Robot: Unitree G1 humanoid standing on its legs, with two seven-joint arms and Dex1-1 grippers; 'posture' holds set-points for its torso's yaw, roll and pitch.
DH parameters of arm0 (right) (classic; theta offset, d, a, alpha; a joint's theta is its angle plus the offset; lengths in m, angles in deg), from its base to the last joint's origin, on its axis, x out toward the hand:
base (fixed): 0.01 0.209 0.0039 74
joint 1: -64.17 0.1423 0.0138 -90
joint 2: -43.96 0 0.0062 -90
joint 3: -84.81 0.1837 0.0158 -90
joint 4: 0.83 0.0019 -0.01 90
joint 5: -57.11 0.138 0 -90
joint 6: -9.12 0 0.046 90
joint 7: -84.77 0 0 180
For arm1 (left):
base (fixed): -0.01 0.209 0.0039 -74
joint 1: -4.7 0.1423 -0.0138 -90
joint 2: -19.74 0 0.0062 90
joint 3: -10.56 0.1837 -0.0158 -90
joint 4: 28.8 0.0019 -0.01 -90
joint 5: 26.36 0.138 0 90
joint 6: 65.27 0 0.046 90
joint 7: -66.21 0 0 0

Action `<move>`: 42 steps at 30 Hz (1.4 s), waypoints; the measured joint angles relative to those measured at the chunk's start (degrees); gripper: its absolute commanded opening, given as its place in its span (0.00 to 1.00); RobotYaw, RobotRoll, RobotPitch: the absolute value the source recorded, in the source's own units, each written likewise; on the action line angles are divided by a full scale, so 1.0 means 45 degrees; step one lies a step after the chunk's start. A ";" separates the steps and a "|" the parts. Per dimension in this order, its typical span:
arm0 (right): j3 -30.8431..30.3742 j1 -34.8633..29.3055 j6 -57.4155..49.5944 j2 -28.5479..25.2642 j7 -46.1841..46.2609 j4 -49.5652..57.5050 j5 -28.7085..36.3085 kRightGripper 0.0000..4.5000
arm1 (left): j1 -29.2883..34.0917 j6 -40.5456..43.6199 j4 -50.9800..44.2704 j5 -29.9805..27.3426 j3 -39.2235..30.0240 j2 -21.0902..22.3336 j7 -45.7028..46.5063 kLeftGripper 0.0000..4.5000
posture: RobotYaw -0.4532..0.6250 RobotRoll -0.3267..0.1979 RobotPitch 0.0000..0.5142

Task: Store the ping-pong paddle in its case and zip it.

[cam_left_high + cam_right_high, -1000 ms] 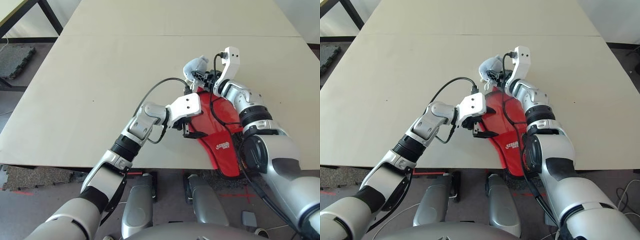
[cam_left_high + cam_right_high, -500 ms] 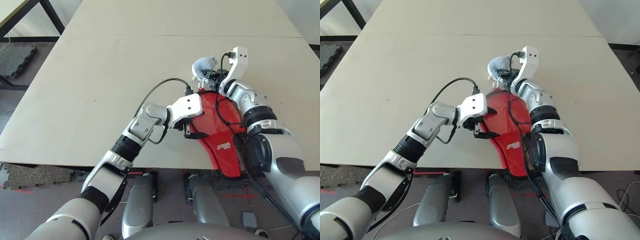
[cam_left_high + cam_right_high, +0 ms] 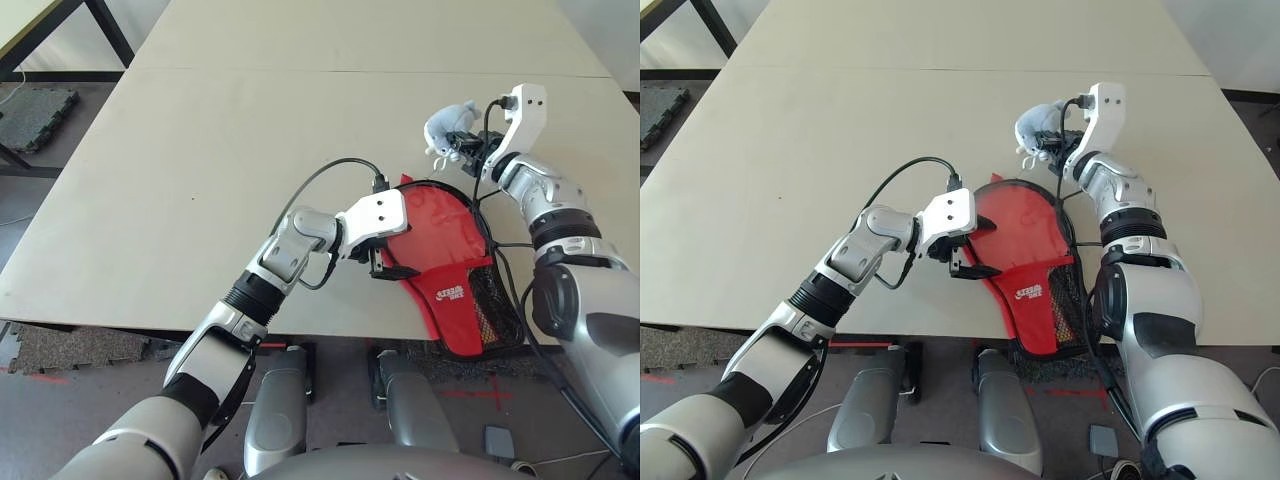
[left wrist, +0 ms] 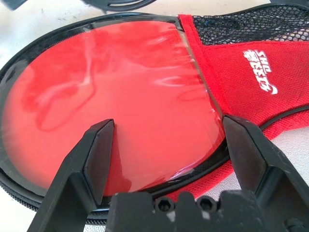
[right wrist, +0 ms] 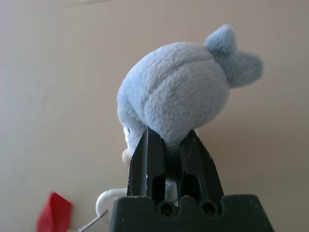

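Note:
The red case [image 3: 452, 292] lies near the table's front edge, its narrow end hanging over that edge. Inside its black zipper rim shows the ping-pong paddle's red face [image 3: 440, 215]; the handle is hidden under the fabric. My left gripper [image 3: 392, 262] is open at the case's left side, its fingers straddling the paddle face [image 4: 111, 82] beside the logo panel [image 4: 251, 63]. My right gripper [image 3: 464, 150] is beyond the case's round end, shut on a small grey plush [image 5: 178, 96] whose chain runs down toward the zipper.
A black mesh pocket [image 3: 497, 300] covers the case's right side. The beige table [image 3: 200, 150] stretches wide to the left and far back. A black cable [image 3: 320, 180] loops above my left wrist. Floor shows past the front edge.
My right gripper has carried the plush right and farther back and has closed tighter. The case lay still as my right arm moved off it, baring more of the paddle face. The left arm stayed put.

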State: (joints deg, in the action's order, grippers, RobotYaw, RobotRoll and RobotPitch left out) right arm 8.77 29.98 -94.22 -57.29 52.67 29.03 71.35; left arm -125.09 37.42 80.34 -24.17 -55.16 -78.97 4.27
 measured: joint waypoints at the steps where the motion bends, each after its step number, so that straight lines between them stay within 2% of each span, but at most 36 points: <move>1: -0.0001 -0.0156 -0.0025 -0.0248 -0.0117 0.0088 -0.0031 0.00 | -0.0001 -0.0016 0.0016 0.0000 0.0005 -0.0013 0.0000 1.00 | 0.44 0.62 0.45; 4: -0.0012 -0.0669 -0.0218 -0.0930 -0.0496 0.0444 -0.0131 0.00 | -0.0049 -0.0116 0.0218 0.0000 0.0001 -0.0089 0.0005 1.00 | 0.43 0.62 0.45; 11: -0.0021 -0.1788 -0.0978 -0.1676 -0.1395 0.1855 -0.0189 0.00 | -0.0174 -0.0364 0.0542 0.0002 0.0034 -0.0215 0.0006 1.00 | 0.41 0.62 0.45; 22: -0.0465 -0.4760 -0.3569 -0.3417 -0.4036 0.6443 0.0324 0.00 | -0.0488 -0.0737 0.1145 0.0002 0.0128 -0.0309 -0.0093 1.00 | 0.39 0.62 0.46; 42: -0.0404 -0.7539 -0.5651 -0.5748 -0.6093 0.9397 0.1673 0.00 | -0.0762 -0.1166 0.1818 0.0006 0.0154 -0.0559 -0.0162 1.00 | 0.38 0.62 0.46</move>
State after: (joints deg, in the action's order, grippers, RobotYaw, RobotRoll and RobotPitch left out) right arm 6.95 -3.95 -119.65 -83.15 25.25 71.32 78.88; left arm -128.52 32.17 88.52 -24.14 -54.46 -81.48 3.54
